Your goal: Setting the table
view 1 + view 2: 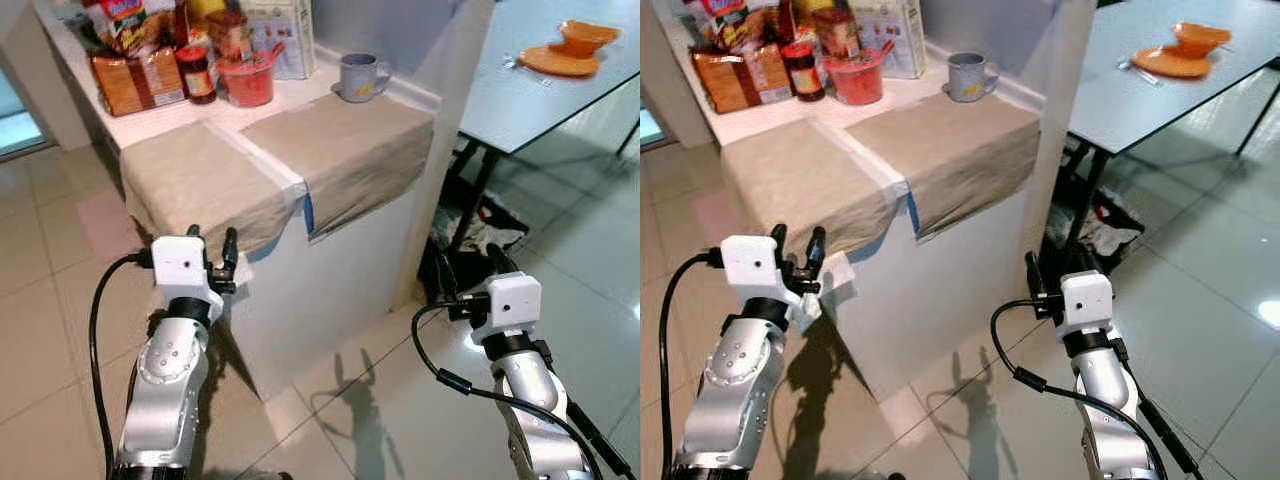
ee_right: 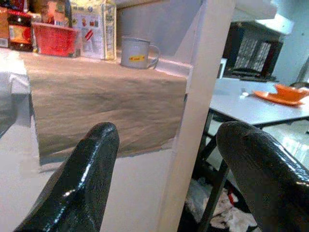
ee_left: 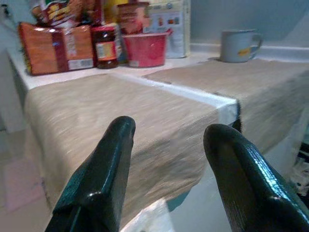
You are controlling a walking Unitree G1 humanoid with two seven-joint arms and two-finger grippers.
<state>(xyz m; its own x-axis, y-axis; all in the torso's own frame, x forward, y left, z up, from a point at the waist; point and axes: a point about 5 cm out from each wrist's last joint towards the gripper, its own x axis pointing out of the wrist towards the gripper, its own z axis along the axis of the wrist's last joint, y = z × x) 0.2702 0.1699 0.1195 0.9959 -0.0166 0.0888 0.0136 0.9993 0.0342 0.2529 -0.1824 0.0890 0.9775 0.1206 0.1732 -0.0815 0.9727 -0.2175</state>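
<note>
The robot stands before a white counter [image 1: 330, 270], and all places here are given from it. On its top lie two beige mats [image 1: 335, 150], side by side, their front edges hanging over the counter's edge. Behind the mats, at the back of the counter, stands a grey mug [image 1: 358, 77]. Left of the mug are a red cup [image 1: 247, 82], a jar [image 1: 196, 73] and food packets [image 1: 135, 80].

The left gripper [image 1: 212, 258] is just in front of the counter's near corner, a little above the level of the left mat's edge, fingers spread and holding nothing. The right gripper [image 1: 470, 270] hangs lower, beside the counter's right wall, also spread and empty.

To the right of the counter, well apart, is a grey table [image 1: 530, 95]. An orange plate [image 1: 556, 62] with an orange bowl [image 1: 585, 36] on it sits near its far side, and some cutlery seems to lie next to the plate, too small to be sure.

I judge the task is partly done: one place looks already set. The mats and the mug are probably still to be carried over, and neither is grasped yet.
</note>
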